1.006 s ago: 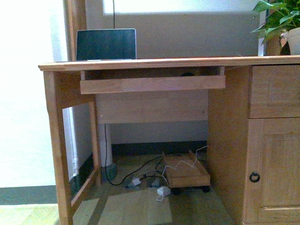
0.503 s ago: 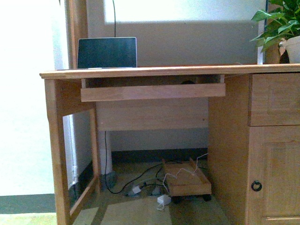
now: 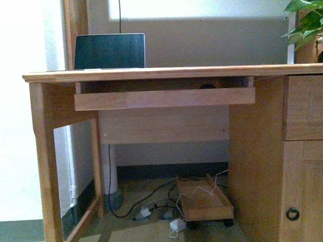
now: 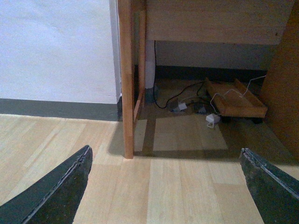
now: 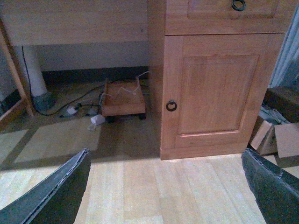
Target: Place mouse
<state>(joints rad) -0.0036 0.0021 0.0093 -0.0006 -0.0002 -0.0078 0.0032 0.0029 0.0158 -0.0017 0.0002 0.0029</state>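
Front view: a laptop (image 3: pixel 109 51) stands at the left of the wooden desk (image 3: pixel 151 73). The mouse (image 3: pixel 206 86) shows as a dark dome on the pull-out keyboard tray (image 3: pixel 164 98), right of its middle, just under the desktop.

Left wrist view: the left gripper (image 4: pixel 164 151) is spread wide and empty above the floor.

Right wrist view: the right gripper (image 5: pixel 165 151) is likewise apart and empty, near the cabinet door (image 5: pixel 219 93).

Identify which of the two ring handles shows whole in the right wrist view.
The cupboard door's ring handle; the drawer's ring handle is cut off by the picture's edge.

Nothing readable anywhere, honestly. The laptop (image 3: pixel 109 50) screen is just dark, and the boxes (image 5: pixel 280 135) show no print I can make out.
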